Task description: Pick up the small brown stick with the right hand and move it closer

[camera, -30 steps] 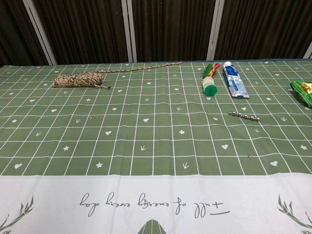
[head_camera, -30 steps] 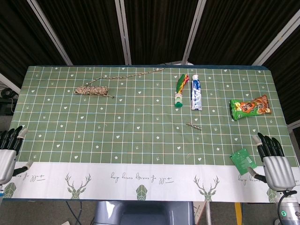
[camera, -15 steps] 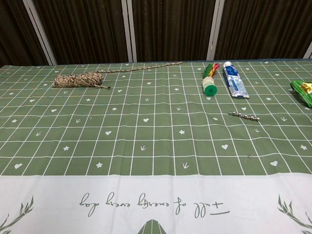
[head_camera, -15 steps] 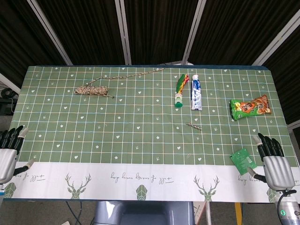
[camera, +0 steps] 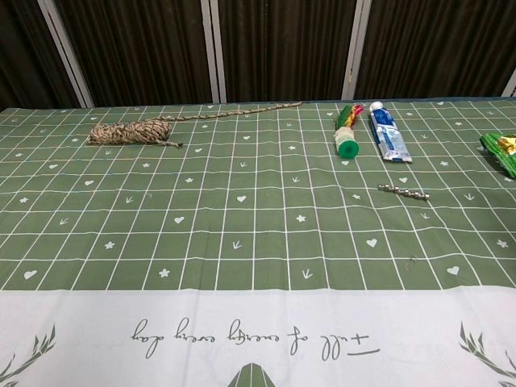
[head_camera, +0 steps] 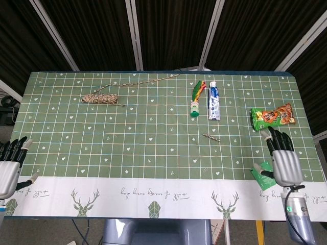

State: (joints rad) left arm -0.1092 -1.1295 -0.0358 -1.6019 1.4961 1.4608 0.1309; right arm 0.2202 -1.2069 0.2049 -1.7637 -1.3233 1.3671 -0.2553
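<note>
The small brown stick point(head_camera: 211, 137) lies flat on the green checked cloth, right of centre; the chest view shows the stick point(camera: 403, 191) at the right. My right hand point(head_camera: 282, 158) hovers near the table's front right, well to the right of the stick, fingers apart and holding nothing. It covers part of a small green packet point(head_camera: 260, 171). My left hand point(head_camera: 9, 164) rests off the table's front left corner, fingers apart and empty. Neither hand appears in the chest view.
A bundle of twine point(head_camera: 100, 98) with a long loose tail lies at the back left. A green tube point(head_camera: 196, 97) and a blue-white tube point(head_camera: 213, 100) lie side by side behind the stick. A snack bag point(head_camera: 272, 117) sits at the right.
My right hand has moved forward and leftward over the table, now overlapping the green packet. The left hand and the stick have stayed put.
</note>
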